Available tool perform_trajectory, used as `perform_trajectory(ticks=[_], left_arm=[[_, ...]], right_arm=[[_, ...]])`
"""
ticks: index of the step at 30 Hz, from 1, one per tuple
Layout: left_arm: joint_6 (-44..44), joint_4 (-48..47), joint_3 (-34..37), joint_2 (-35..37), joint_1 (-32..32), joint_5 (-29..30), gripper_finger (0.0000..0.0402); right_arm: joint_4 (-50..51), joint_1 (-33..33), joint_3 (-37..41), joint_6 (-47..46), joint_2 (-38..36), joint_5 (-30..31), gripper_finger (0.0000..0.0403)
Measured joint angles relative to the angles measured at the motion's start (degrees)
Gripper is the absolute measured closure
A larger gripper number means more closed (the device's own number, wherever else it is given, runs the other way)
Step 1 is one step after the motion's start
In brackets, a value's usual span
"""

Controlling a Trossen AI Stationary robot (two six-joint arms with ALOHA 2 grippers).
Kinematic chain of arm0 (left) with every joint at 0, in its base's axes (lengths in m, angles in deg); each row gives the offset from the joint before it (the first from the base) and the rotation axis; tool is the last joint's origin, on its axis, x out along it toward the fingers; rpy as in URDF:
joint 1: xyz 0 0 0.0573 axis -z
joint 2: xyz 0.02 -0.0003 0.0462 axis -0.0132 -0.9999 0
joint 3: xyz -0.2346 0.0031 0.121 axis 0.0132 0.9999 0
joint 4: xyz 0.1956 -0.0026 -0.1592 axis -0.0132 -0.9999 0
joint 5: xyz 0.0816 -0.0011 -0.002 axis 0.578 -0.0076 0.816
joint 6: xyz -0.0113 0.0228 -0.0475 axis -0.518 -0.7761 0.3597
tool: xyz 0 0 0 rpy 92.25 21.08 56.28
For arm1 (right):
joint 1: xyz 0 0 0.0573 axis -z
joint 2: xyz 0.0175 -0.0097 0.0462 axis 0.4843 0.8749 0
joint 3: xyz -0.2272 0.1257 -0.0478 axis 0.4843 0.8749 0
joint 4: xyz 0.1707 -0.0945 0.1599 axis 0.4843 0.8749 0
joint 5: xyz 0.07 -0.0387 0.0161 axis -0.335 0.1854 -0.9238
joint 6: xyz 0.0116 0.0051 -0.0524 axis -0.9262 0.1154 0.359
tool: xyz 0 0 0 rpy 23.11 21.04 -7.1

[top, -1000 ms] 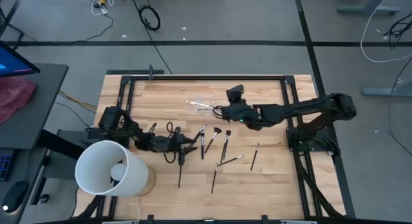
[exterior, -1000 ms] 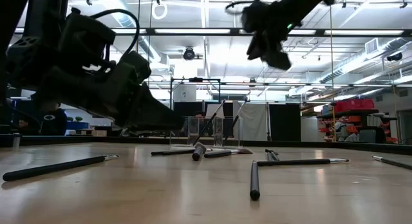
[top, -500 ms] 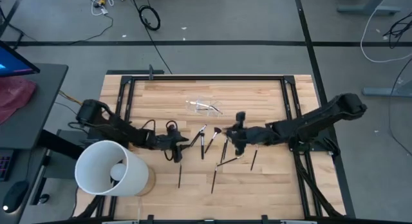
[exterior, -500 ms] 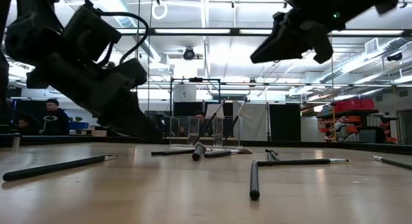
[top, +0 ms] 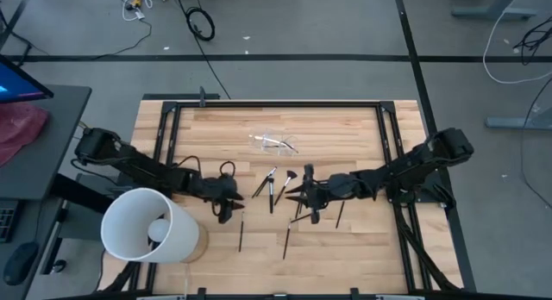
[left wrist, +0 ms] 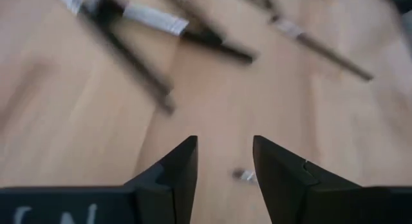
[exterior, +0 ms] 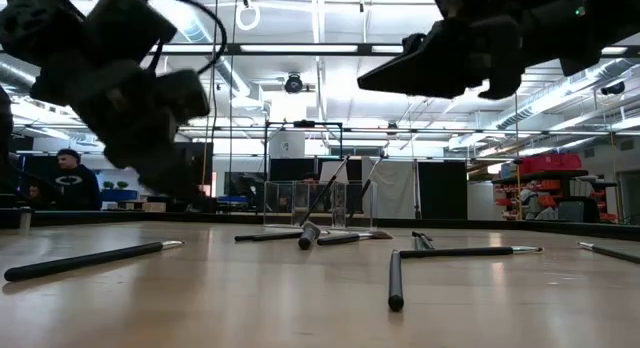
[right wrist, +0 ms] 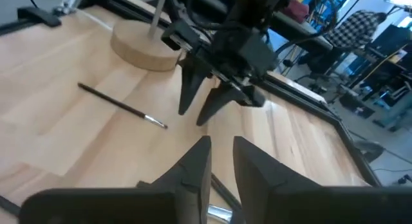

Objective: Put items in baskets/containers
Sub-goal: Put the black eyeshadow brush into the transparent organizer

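We see both arms reaching low over the middle of the wooden tabletop (top: 345, 248). The left tool (top: 227, 209) hangs just over the wood at the left edge of the loose brushes (top: 287, 234), and its wrist camera shows its two fingers (left wrist: 174, 179) apart with nothing between them. The right tool (top: 304, 199) is over the cluster of brushes near the centre; its fingers (right wrist: 193, 166) stand a little apart and hold nothing. In that wrist view we also see the left tool (right wrist: 206, 98) facing it, fingers spread, with one brush (right wrist: 122, 105) lying on the wood beside it.

Most brushes lie flat and scattered across the middle and near part of the tabletop, some crossing one another, one lying alone to the right (top: 340, 210). The clear holder (top: 272, 143) sits farther back, well apart from both tools. From table height we see it (exterior: 320, 206) upright with at least two brushes (exterior: 328, 188) leaning inside it.

A lamp with a large white shade (top: 142, 227) stands at the near left corner of the tabletop.
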Motion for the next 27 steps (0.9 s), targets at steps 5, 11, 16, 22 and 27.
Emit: perform_trajectory(ticks=[5,11,16,22,27], left_arm=[[7.34,-4.52,0.02,-0.55,-0.02,-1.03,0.0247],[5.8,-0.39,0.02,-0.55,2.95,1.82,0.0255],[6.34,0.17,0.02,-0.55,5.84,6.46,0.0257],[6.21,1.84,-0.01,-3.32,8.72,8.14,0.0257],[4.97,8.81,-0.07,-8.08,9.55,8.31,0.0257]], right_arm=[[-1.5,0.83,-0.02,-1.19,-0.02,0.0,0.0334],[-1.95,2.06,-0.07,-1.4,-0.02,-0.02,0.0334],[-1.91,2.85,-0.07,-1.25,-0.02,-0.02,0.0334],[-1.91,3.18,-0.05,-1.22,-0.02,-0.04,0.0334],[-1.91,3.18,-0.05,-1.25,-0.02,-0.04,0.0334]])
